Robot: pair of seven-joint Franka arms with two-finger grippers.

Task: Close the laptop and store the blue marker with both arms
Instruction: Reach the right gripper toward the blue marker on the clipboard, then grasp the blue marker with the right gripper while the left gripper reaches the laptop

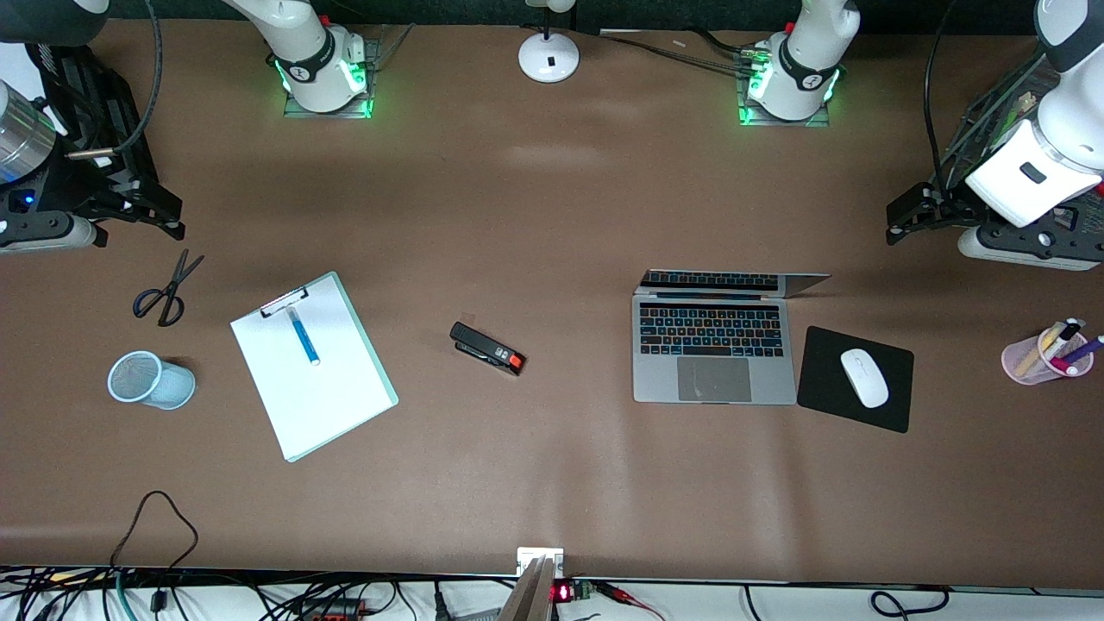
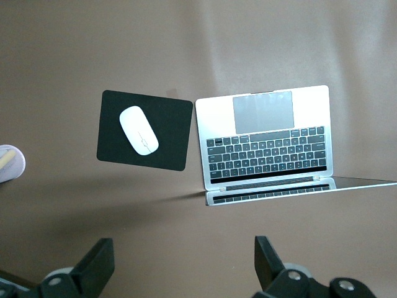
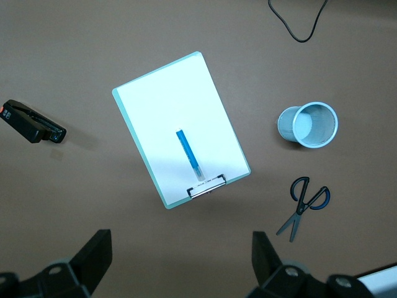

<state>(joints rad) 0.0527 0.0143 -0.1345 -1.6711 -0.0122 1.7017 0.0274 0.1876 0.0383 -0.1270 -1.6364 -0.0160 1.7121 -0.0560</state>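
The silver-grey laptop stands open with lit keys, toward the left arm's end of the table; it also shows in the left wrist view. The blue marker lies on the white paper of a clipboard, toward the right arm's end; it also shows in the right wrist view. My left gripper is open and empty, high over bare table by the laptop. My right gripper is open and empty, high over bare table by the clipboard.
A black stapler lies mid-table. A white mouse sits on a black mouse pad beside the laptop. A pink pen cup stands near the left arm's end. Scissors and a tipped blue mesh cup lie beside the clipboard.
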